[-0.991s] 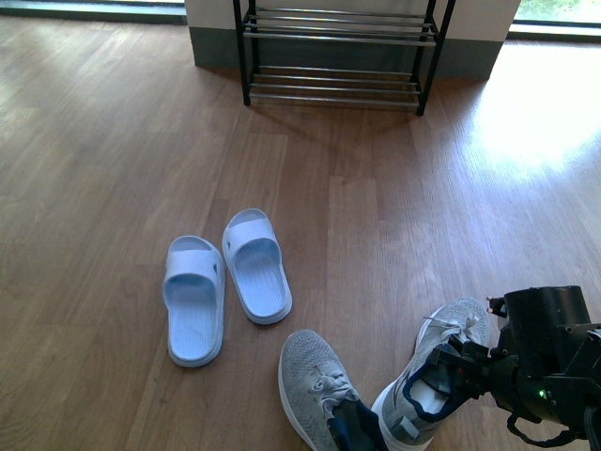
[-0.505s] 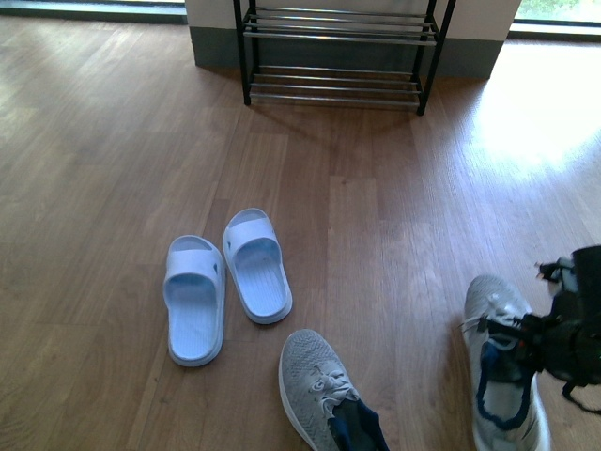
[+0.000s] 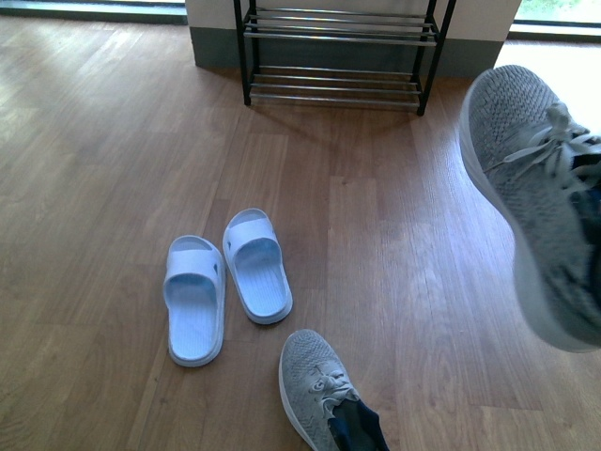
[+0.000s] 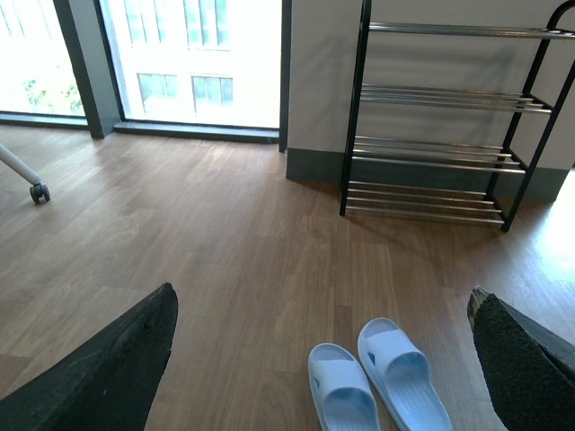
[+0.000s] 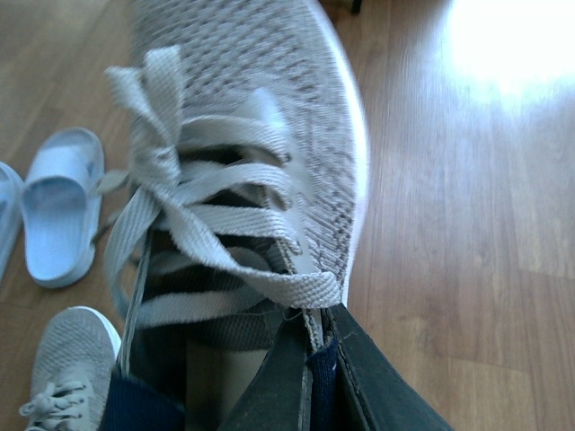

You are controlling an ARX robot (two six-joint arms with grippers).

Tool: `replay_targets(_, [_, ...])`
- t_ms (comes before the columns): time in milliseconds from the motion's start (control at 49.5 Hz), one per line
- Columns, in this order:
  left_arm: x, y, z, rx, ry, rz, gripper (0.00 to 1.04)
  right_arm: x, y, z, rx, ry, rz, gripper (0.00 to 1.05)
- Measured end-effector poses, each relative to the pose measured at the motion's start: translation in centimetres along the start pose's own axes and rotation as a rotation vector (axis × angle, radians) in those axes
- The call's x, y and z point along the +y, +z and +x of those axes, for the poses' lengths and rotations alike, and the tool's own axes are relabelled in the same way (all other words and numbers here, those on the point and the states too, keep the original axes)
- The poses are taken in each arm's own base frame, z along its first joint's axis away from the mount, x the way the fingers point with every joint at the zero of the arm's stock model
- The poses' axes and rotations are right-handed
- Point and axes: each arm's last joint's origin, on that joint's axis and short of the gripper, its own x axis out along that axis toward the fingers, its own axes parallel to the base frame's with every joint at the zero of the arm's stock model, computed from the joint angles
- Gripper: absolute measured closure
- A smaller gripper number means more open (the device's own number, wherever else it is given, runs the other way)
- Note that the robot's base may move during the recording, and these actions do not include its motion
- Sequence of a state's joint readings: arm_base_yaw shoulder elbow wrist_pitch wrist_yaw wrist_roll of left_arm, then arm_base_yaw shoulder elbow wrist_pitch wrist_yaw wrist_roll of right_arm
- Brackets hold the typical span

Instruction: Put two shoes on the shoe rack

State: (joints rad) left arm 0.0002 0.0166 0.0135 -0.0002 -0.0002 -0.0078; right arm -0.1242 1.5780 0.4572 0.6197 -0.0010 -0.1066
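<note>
A grey sneaker (image 3: 540,188) hangs in the air at the right of the front view, toe up and pointing away. My right gripper (image 5: 310,346) is shut on its collar beside the laces; the sneaker (image 5: 243,135) fills the right wrist view. The other grey sneaker (image 3: 319,387) lies on the floor at the near edge. The shoe rack (image 3: 338,52), black frame with chrome rods, stands against the far wall and shows again as the rack (image 4: 440,153) in the left wrist view. My left gripper (image 4: 328,355) is open, holding nothing, above the floor.
A pair of pale blue slides (image 3: 225,282) lies on the wooden floor left of the sneaker on the floor, also below my left gripper as slides (image 4: 377,382). A castor wheel (image 4: 38,191) stands at the far left near the windows.
My right gripper has lifted the grey sneaker from the floor, swinging it right and then high up toward the camera. The other sneaker and the slides have not moved.
</note>
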Motion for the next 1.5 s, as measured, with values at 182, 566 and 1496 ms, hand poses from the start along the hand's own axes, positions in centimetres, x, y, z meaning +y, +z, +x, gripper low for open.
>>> replay_targets(182, [0.0, 0.0, 0.0, 0.0, 0.0, 0.0, 0.09, -0.3, 2.8, -6.1, -0.193, -0.003, -0.027, 1.03])
replay_targets(566, [0.0, 0.0, 0.0, 0.0, 0.0, 0.0, 0.09, -0.4, 1.1, -16.6, -0.462, -0.034, 0.096, 1.03])
replay_targets(1496, [0.0, 0.0, 0.0, 0.0, 0.0, 0.0, 0.09, -1.2, -2.9, -13.9, -0.384, -0.073, 0.272, 1.03])
